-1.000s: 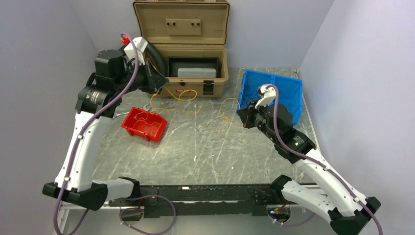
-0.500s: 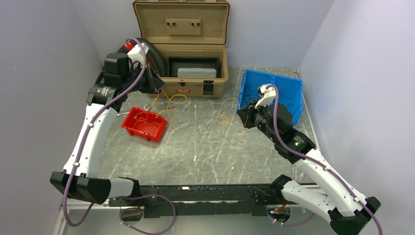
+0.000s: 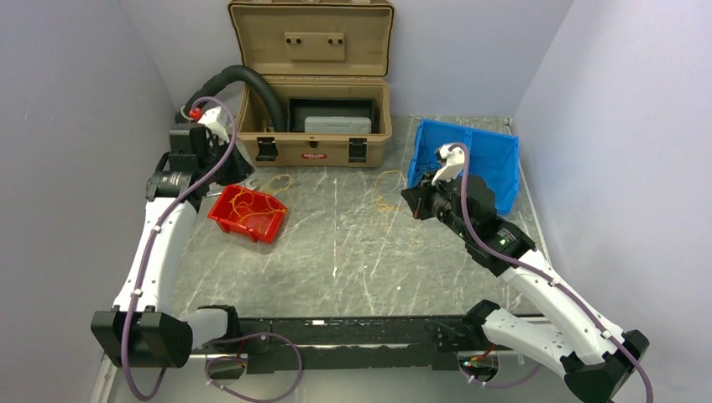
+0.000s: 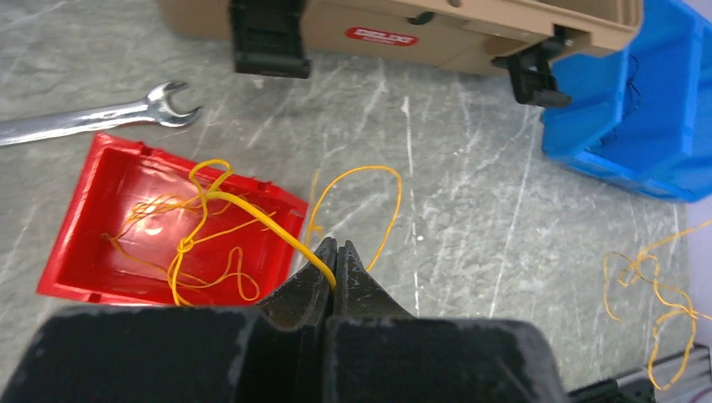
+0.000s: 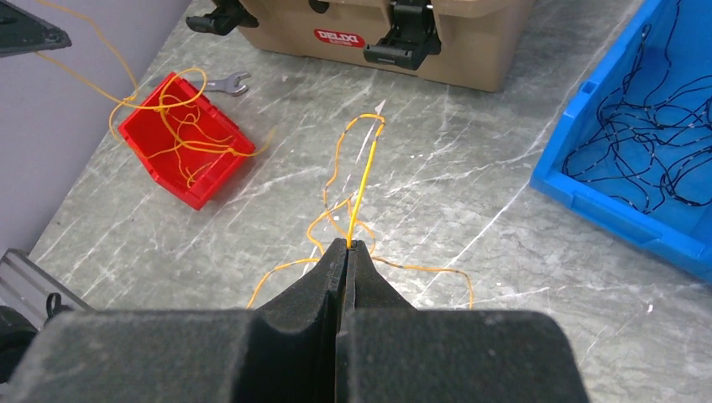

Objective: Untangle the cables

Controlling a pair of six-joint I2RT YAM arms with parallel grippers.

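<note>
Left tool (image 4: 336,252) was pinched tight on a yellow cable (image 4: 269,222) running back into the tangle in the red bin (image 4: 92,210) — right tool (image 5: 348,248) was clamped on another yellow strand (image 5: 363,176), loose loops lying on the worktop (image 5: 520,252) under it. Black wires (image 5: 646,143) sat in the blue bin (image 5: 621,222), next to the tan case (image 5: 470,50).
</note>
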